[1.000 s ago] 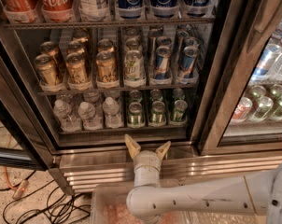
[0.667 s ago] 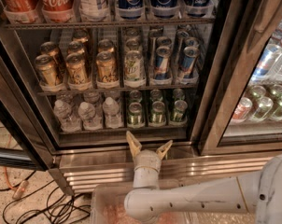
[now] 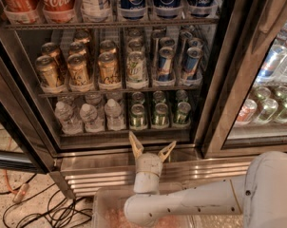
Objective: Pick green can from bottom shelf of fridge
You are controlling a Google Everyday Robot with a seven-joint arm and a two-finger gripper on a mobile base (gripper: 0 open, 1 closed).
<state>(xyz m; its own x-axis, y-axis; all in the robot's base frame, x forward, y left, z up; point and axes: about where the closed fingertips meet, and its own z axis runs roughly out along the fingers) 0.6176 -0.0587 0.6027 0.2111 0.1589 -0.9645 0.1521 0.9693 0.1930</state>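
Observation:
The fridge stands open before me. On its bottom shelf several green cans with silver tops stand in rows: the front ones are at left, middle and right. My gripper is open and empty. It points up at the shelf's front rail, just below and in front of the left and middle green cans, touching none.
Small water bottles stand left of the green cans. Gold-tan cans and blue-and-red cans fill the rack above. The ribbed steel base panel lies below the gripper. A second glass door is right. Cables lie on the floor.
The gripper has stayed at the shelf's front rail, open; the arm has shifted only slightly.

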